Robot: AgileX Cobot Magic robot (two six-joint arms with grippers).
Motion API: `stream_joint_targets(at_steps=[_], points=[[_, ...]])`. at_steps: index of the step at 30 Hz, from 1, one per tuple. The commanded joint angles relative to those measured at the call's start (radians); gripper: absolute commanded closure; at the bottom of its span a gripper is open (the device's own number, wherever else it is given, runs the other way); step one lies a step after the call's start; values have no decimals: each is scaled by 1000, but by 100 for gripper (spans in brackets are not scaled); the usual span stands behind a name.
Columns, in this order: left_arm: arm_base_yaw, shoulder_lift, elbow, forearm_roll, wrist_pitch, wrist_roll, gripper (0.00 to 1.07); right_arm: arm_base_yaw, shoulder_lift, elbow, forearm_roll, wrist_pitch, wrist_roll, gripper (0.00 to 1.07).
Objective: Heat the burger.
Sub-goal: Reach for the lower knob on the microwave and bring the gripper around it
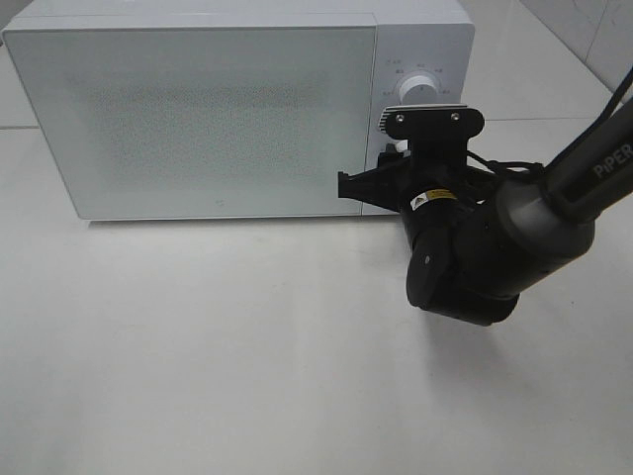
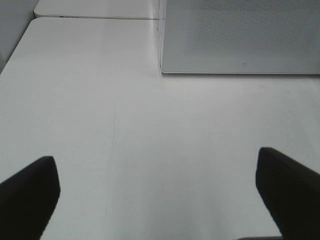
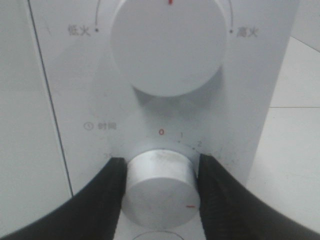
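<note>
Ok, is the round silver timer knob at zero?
Off zero: the round silver timer knob has its red mark well away from the printed 0.

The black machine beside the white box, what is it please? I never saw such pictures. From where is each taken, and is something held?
It is one arm of a two-armed robot. The high picture looks down on a table with a closed white microwave; its inside cannot be seen. The other two pictures come from cameras on the wrists. The right tool is closed on the lower knob, the timer dial. The left tool hangs open over bare table, holding nothing.
</note>
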Motion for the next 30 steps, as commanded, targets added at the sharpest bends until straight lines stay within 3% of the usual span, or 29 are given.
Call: stream_joint_targets(at_steps=[1,11,24,30], points=[[-1,-16,3,2,-13,0,7,-10,2,-16,-20,-101,8,107],[-1,-16,3,2,-13,0,7,-10,2,-15,-33,-139,170,107],[-1,-16,3,2,-13,0,7,-10,-1,-15,-139,-161,842,107],[-1,-16,3,2,-13,0,7,-10,-1,-15,-172,-195,1031,107]])
